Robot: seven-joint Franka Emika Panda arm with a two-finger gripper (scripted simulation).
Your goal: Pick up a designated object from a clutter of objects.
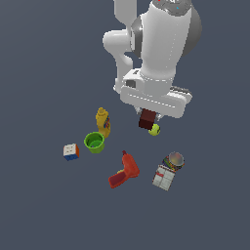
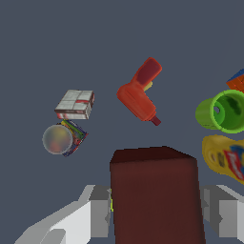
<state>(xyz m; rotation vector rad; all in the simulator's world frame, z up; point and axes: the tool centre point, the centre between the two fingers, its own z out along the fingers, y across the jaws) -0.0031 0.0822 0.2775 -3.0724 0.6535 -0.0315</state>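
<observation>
Beneath the white arm, the gripper [image 1: 148,116] is clamped on the maroon block [image 1: 147,119], its fingers [image 2: 100,212] pressed to both sides. A yellow-green ball [image 1: 155,130] sits just beside the block. On the dark tabletop [image 1: 39,205] lie a red drill [image 1: 124,171], green cup [image 1: 94,142], yellow bottle [image 1: 103,121], multicoloured cube [image 1: 71,152], round can [image 1: 174,160] and white box [image 1: 163,178].

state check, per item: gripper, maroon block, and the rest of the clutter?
gripper: shut on maroon block
maroon block: between the fingers
yellow bottle: upright
green cup: upright, mouth up
multicoloured cube: resting on the floor
red drill: lying on its side
round can: touching the white box
white box: lying flat
yellow-green ball: beside the block
</observation>
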